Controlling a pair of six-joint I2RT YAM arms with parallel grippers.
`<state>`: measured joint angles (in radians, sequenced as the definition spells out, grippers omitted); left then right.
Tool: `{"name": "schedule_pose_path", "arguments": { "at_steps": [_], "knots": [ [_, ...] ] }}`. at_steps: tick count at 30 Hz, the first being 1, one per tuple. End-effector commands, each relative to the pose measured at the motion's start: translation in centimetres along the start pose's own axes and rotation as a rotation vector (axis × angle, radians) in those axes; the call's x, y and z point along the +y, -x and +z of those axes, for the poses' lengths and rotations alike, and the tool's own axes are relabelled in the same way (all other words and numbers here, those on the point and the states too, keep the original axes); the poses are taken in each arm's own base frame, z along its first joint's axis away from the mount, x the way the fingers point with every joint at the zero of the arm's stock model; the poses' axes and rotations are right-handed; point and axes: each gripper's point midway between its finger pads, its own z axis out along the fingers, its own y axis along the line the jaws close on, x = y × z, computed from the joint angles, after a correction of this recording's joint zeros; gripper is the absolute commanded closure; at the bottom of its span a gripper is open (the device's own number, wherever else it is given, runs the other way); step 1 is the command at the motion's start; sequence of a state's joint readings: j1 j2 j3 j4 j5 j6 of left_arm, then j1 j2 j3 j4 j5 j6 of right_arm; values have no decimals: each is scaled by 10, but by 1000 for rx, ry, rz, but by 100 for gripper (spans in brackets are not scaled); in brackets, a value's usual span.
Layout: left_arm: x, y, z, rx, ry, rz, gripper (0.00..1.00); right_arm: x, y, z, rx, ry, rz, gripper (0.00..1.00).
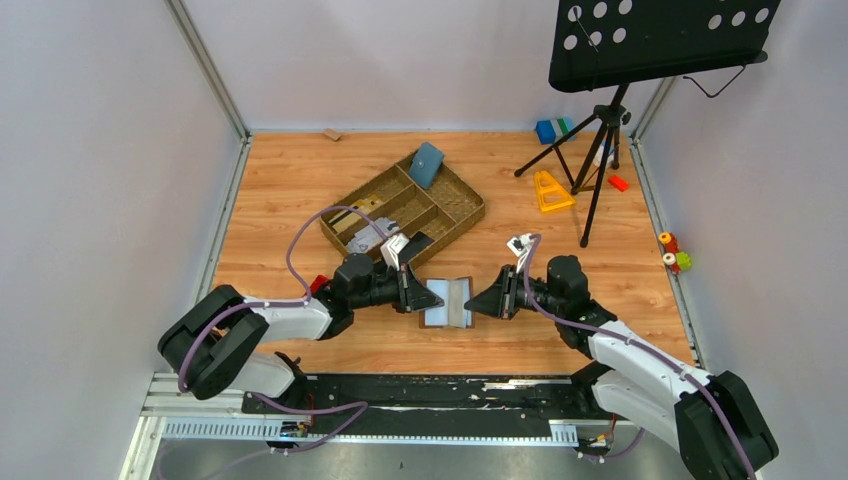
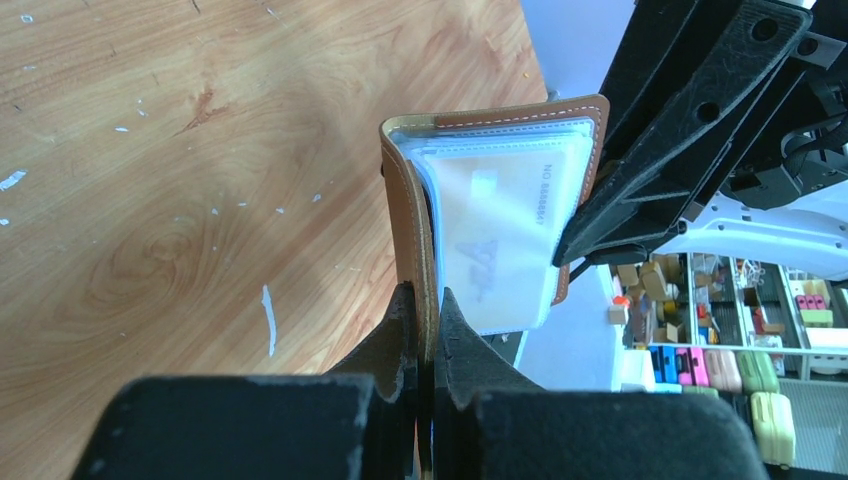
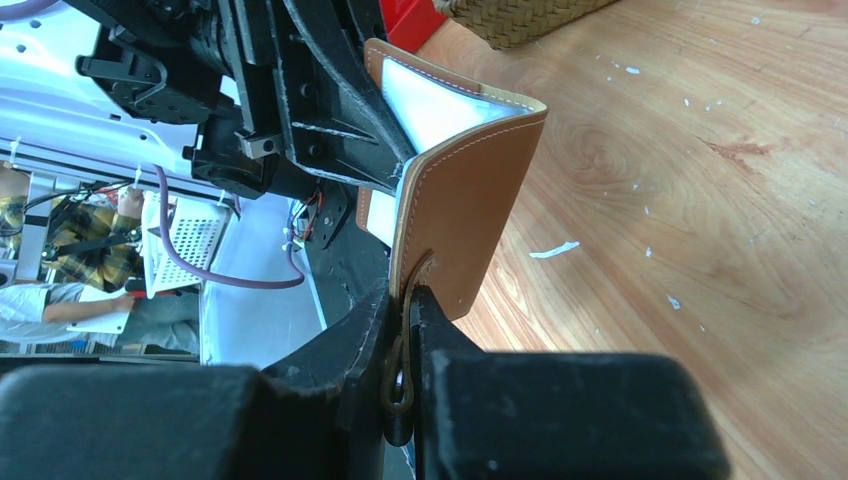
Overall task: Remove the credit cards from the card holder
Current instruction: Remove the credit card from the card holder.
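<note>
The brown card holder (image 1: 447,303) is spread open between my two grippers, its grey inside facing up. My left gripper (image 1: 433,298) is shut on its left cover. In the left wrist view the fingers (image 2: 400,330) pinch the brown cover (image 2: 412,220). A pale card (image 2: 495,230) shows inside a clear sleeve. My right gripper (image 1: 474,302) is shut on the right cover. In the right wrist view it (image 3: 408,292) pinches the brown flap (image 3: 465,210) together with the small closing tab.
A woven compartment tray (image 1: 455,215) stands behind the grippers, with a blue-teal pouch (image 1: 427,164) leaning in it. A music stand tripod (image 1: 600,150), a yellow triangle (image 1: 550,190), a red block (image 1: 618,183) and small toys (image 1: 672,250) are at the right rear.
</note>
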<state>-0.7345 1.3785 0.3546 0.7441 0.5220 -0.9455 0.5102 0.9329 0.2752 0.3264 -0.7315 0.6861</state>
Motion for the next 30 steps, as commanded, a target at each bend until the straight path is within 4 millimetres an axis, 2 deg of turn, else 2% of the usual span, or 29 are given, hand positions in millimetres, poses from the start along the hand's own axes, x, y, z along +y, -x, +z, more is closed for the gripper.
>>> {"name": "schedule_pose_path", "arguments": {
  "at_steps": [1, 16, 30],
  "knots": [
    [-20, 11, 5, -23, -62, 39, 100, 2, 10, 2, -16, -12, -41, 100],
    [-23, 9, 9, -12, -72, 40, 100, 13, 12, 4, -26, 51, -28, 100],
    [-23, 9, 12, -5, -73, 44, 100, 13, 11, 5, -17, 65, -22, 100]
  ]
}}
